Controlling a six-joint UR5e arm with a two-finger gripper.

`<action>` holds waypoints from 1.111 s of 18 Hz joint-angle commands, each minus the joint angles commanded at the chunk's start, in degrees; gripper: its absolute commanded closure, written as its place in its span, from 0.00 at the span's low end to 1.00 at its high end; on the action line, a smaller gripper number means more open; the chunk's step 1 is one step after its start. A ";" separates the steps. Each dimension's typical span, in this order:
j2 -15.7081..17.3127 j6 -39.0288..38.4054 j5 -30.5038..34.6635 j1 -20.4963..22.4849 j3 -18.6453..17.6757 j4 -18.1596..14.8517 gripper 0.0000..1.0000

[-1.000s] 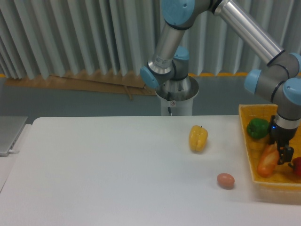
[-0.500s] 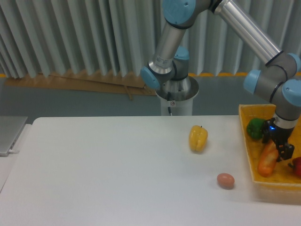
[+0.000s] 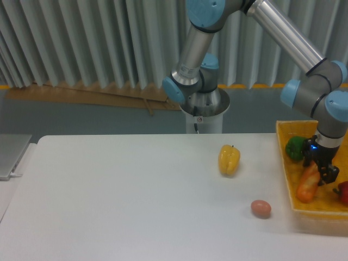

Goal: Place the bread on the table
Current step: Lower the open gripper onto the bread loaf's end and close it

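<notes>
Compared with a second ago, the gripper has drifted slightly left and up inside the yellow woven basket, and the bread still lies in the basket, with its upper end between the open fingers. Nearest the front edge of the table, the white surface is bare on the left and centre; a small brown egg sits toward the front right, just beside the basket's left wall. The jaws appear still open around the bread's upper end, though the gap itself is small and dark in this view. The bread's lower end looks to be low inside the basket, near the bottom. The likely trouble is that low end catching the basket's left wall as the arm carries it sideways, which could twist the glossy loaf out of the grip or drag the basket. A low exit could also knock the egg, which would roll. Farther back, a yellow pepper stands right of the table's centre, leaving open room between it and the egg. A green pepper lies at the basket's rear, and something red at its right edge.
</notes>
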 joint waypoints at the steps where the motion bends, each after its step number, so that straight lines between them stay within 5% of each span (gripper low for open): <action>1: -0.17 0.35 0.00 0.00 0.09 0.17 0.34; 5: -0.53 1.50 -0.09 0.00 0.44 0.35 0.38; 10: -0.27 1.50 0.00 -0.09 0.79 0.26 0.57; 20: 2.37 1.67 0.00 -0.26 2.11 -0.35 0.57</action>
